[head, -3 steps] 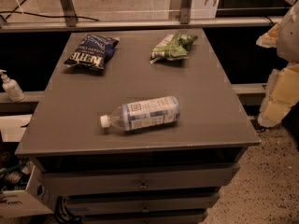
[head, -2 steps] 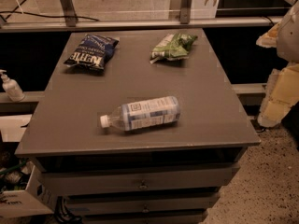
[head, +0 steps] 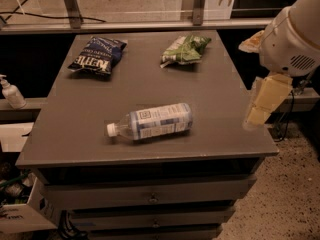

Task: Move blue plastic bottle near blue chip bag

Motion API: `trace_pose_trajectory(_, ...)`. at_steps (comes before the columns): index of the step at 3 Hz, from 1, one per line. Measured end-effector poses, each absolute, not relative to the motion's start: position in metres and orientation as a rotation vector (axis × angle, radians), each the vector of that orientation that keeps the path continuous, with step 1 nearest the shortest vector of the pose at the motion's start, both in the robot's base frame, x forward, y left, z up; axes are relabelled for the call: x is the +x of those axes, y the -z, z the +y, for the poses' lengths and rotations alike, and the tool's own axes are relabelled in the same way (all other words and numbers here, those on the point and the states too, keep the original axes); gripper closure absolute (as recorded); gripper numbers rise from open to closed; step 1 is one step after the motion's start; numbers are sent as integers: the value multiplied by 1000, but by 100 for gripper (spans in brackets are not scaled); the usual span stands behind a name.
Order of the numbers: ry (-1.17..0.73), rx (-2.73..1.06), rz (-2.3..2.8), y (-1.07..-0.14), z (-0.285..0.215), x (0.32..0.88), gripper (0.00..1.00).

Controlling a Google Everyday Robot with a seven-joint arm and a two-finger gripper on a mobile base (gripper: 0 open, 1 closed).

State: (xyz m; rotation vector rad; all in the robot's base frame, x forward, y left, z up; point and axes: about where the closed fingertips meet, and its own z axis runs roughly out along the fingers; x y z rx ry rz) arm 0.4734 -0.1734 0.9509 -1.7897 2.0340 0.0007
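Tool (head: 256,115) beside table (head: 225,84) right edge, grip state unclear; blue plastic bottle (head: 152,122) lies well apart, mid-table.

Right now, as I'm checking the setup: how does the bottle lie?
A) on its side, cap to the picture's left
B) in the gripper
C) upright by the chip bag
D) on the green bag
A: the bottle lies flat on the table, cap leftward, far from the chip bag; the gripper hangs past the table's right edge.
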Motion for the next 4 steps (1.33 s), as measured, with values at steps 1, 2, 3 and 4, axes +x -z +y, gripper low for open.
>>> trace_pose_trajectory(1,-80,-1832,1943,-929,-131,489,0)
trace_pose_trajectory(2,-162,-1858,1892,-907,-88,497,0)
trace_pose_trajectory(3,-242,-1865,1876,-892,-55,492,0)
trace_pose_trajectory(4,-297,-1884,1852,-876,-27,483,0)
